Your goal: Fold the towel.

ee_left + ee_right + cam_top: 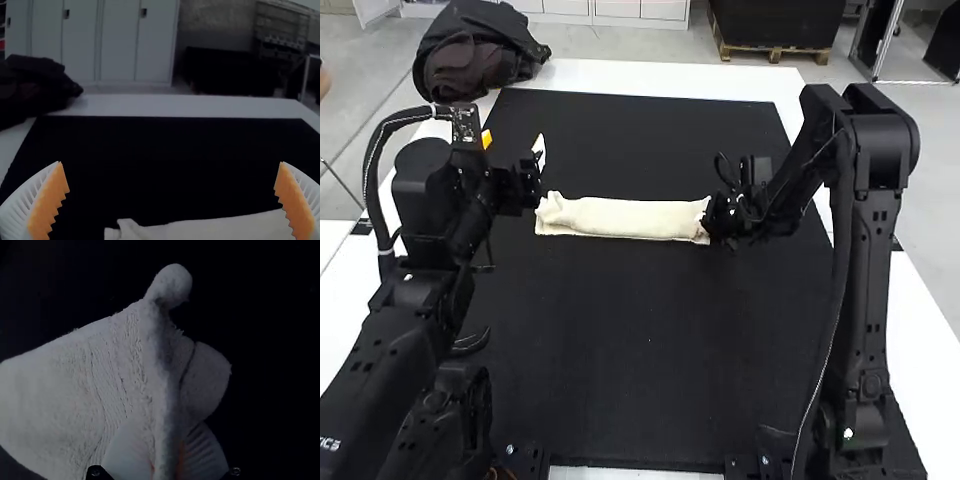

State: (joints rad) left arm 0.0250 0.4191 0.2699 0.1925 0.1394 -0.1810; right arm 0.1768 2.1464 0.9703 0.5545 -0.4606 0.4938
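High view: one cream towel (625,218), a long, narrow folded strip, lies crosswise on one black mat (640,330) over a white table (650,75). The left gripper (513,143) is wide apart near one end of it; the right gripper (710,215) is at the other. One dark, bunched garment (475,55) rests at the far left corner.

Left wrist view: two white, ribbed fingers (50,200) with toothed orange pads, spread wide, nothing between them.

Right wrist view: two ribbed fingers (130,450) closed on the towel's end, its pile looped, its edge pinched into a ridge.
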